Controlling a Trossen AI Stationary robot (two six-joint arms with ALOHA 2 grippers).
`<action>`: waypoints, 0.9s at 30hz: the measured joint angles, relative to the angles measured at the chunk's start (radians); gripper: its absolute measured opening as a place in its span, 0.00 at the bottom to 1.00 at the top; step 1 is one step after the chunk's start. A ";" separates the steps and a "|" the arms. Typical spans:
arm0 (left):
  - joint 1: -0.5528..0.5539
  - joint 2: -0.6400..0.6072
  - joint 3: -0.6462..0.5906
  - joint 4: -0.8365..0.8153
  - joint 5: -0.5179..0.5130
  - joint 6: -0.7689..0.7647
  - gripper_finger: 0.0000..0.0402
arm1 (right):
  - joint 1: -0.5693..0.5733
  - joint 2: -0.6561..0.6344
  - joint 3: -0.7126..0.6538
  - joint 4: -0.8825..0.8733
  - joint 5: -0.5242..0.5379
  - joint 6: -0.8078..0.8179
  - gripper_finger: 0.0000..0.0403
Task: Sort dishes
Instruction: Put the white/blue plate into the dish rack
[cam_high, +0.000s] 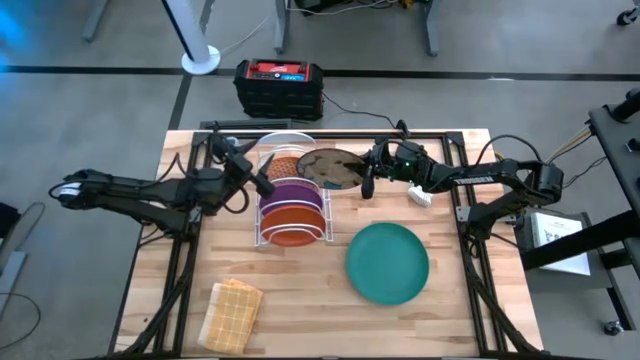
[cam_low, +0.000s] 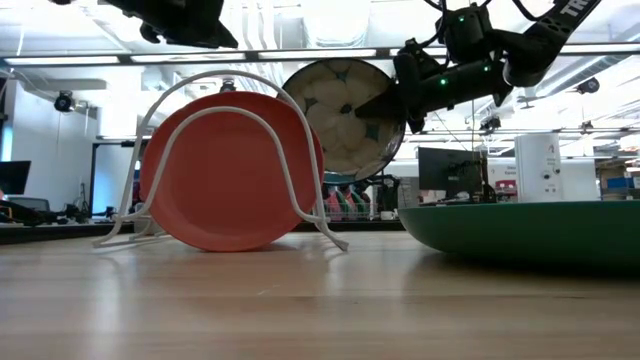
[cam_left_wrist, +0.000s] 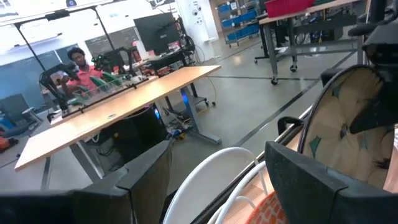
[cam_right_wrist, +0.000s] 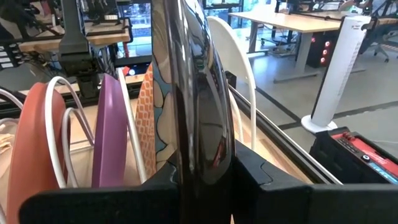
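High view is showing the right gripper (cam_high: 368, 172) clamping the rim of a dark patterned plate (cam_high: 330, 168), holding it tilted in the air just beside the far end of the white wire rack (cam_high: 292, 205). Its fingers are closed tight on the plate's edge, so the plate is hanging out toward the rack from the grip.

What could go wrong, as I judge it: the edge grip is narrow, so the plate could be swinging or slipping as it lowers, striking a rack wire or the orange-patterned plate (cam_high: 285, 166) already standing there.

Standing in the rack are also a purple plate (cam_high: 292, 193) and an orange plate (cam_high: 293, 226). A teal plate (cam_high: 388, 262) is lying flat beside the rack. The left gripper (cam_high: 258, 175) is waiting on the rack's other side, fingers spread and holding nothing.
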 joint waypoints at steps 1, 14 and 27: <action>0.003 0.007 0.000 0.000 0.000 0.000 0.62 | 0.000 0.000 0.000 0.000 0.001 0.000 0.11; 0.010 0.027 0.000 -0.169 -0.061 -0.124 0.62 | 0.007 0.000 0.000 0.000 -0.002 -0.003 0.11; 0.010 0.031 0.000 -0.312 0.023 -0.251 0.62 | 0.018 0.000 0.000 0.000 -0.004 -0.056 0.11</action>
